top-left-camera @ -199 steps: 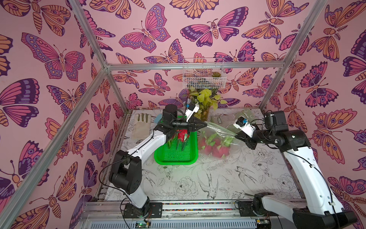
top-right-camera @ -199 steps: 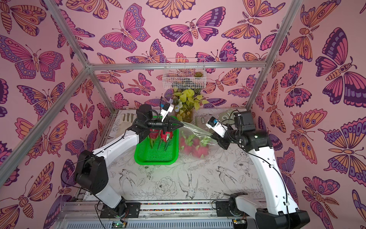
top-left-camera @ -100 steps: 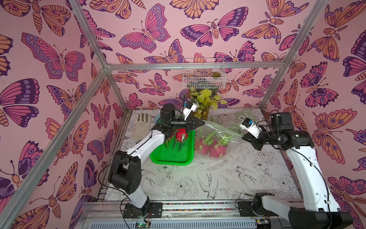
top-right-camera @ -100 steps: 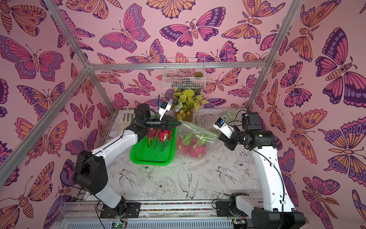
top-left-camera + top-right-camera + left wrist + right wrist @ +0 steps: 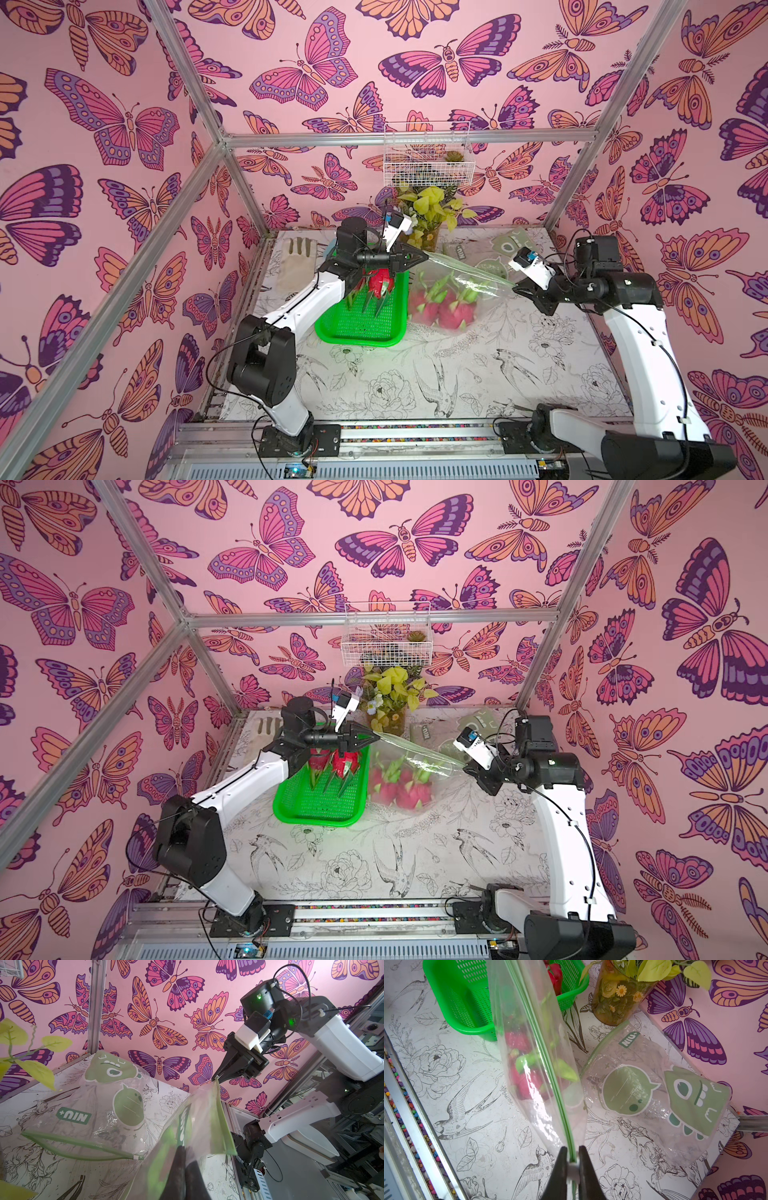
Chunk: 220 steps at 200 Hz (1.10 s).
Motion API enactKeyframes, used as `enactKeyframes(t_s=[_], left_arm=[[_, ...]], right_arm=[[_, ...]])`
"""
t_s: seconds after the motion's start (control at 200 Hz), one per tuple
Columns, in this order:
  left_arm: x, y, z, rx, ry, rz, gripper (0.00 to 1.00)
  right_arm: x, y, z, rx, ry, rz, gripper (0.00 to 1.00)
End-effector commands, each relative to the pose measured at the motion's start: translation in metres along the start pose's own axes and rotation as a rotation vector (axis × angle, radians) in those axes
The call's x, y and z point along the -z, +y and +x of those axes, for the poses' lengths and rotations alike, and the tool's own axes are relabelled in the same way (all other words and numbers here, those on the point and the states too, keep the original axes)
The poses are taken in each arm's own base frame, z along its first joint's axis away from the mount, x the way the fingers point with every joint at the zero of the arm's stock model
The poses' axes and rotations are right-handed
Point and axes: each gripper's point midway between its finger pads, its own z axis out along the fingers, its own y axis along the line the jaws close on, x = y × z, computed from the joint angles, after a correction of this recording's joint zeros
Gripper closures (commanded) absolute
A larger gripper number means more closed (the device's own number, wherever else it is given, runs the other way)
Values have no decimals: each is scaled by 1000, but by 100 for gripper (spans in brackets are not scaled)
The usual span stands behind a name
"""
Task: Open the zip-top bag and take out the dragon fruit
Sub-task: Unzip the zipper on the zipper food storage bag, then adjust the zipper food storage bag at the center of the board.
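Top view: bag (image 5: 469, 276) holds two dragon fruit (image 5: 451, 311)

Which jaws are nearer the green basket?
Left. The left jaws hover high up, off the far right corner of the green basket, pinching the zip-top bag; the right jaws pinch its other end, beyond the bagged dragon fruit.

left arm (image 5: 299, 305), right arm (image 5: 636, 345): white shells, black joints | camera blocks (image 5: 395, 226): white, blue tabs | cables (image 5: 291, 964): thin, black, looped | fingers (image 5: 558, 1176): black, tapered | right arm lights (image 5: 259, 997): green
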Motion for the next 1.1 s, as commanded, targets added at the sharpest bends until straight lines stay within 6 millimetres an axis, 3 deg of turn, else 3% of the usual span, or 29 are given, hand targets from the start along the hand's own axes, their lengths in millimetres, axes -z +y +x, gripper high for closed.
enactKeyframes(t_s=[0.0, 0.13, 0.265, 0.531, 0.746, 0.881, 1.097], left_arm=[[15, 3, -28, -109, -57, -77, 99], [10, -8, -27, -120, -36, -55, 54], [0, -17, -13, -181, 41, -152, 36], [-32, -46, -5, -178, 259, -222, 31], [-48, -76, 9, -82, 463, -290, 25], [-48, -74, 19, -117, 508, -329, 21], [-47, -63, 34, -158, 619, -332, 24]], right_arm=[[4, -9, 10, -38, 41, 43, 100], [11, -13, -9, 19, -7, 48, 100], [18, -10, -23, 209, -65, 106, 100], [39, 6, -49, 338, -162, 90, 100], [31, 17, -57, 365, -164, 20, 100], [28, 17, -56, 370, -158, 11, 100], [25, 18, -56, 373, -158, 2, 100]])
